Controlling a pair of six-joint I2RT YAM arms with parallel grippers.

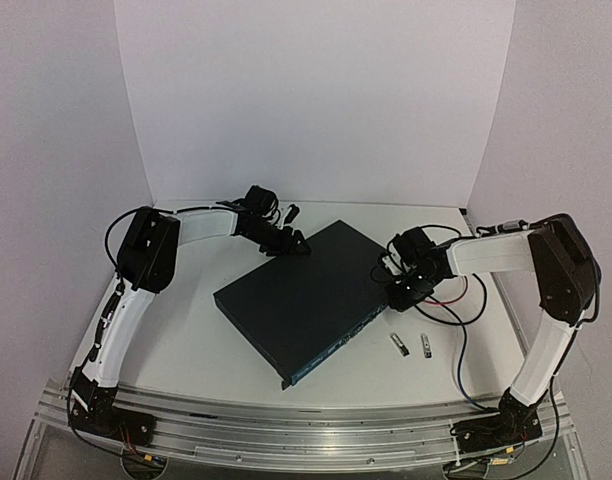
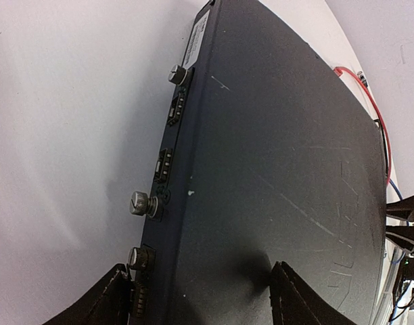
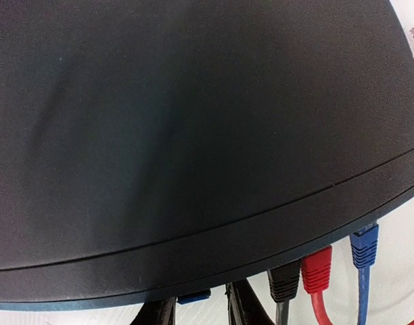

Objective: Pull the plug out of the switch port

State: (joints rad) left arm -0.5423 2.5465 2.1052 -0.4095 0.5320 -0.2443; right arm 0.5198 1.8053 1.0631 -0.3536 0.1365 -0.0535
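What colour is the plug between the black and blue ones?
Red ribbed plug, clearest in right wrist view.

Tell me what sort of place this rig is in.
Probably a lab test cell, not a server room: white panels wall in the table, an aluminium rail fronts it, and a lone switch lies on it.

Dark switch (image 1: 306,292) flat — plug (image 3: 193,296) (blue) seated.
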